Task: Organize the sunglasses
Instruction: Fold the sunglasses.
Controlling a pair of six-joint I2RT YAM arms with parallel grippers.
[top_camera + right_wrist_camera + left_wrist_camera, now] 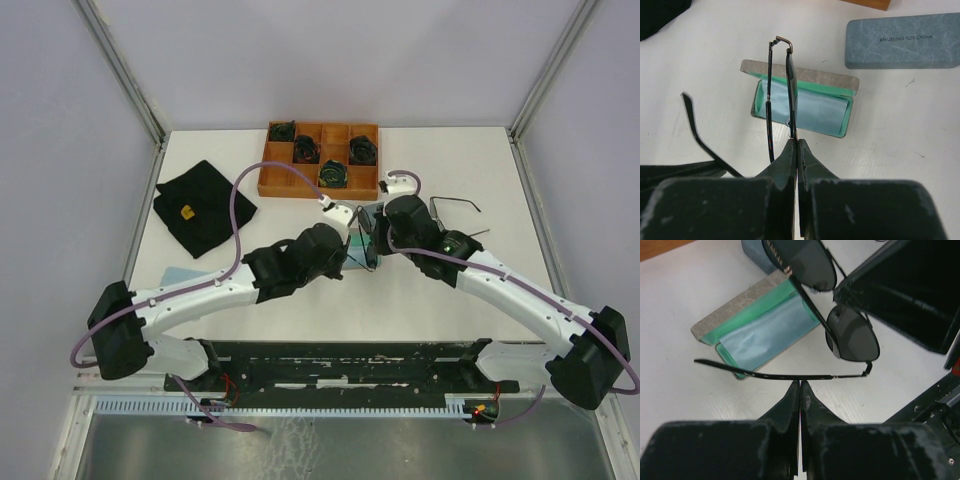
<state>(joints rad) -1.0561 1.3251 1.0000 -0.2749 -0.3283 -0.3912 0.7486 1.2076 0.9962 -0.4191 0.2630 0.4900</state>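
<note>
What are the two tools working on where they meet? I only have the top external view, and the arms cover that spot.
Observer: One pair of sunglasses. The right tool is shut on its front frame, which shows edge-on in the right wrist view.
Operator: And the left one?
Observer: The left tool is shut on nothing, its tips at one unfolded temple, about midway along it.
Operator: Is a case ready for them?
Observer: Yes. Just past the tool tips lies an open case with a green lining, and a pale blue cloth sits inside it.
</note>
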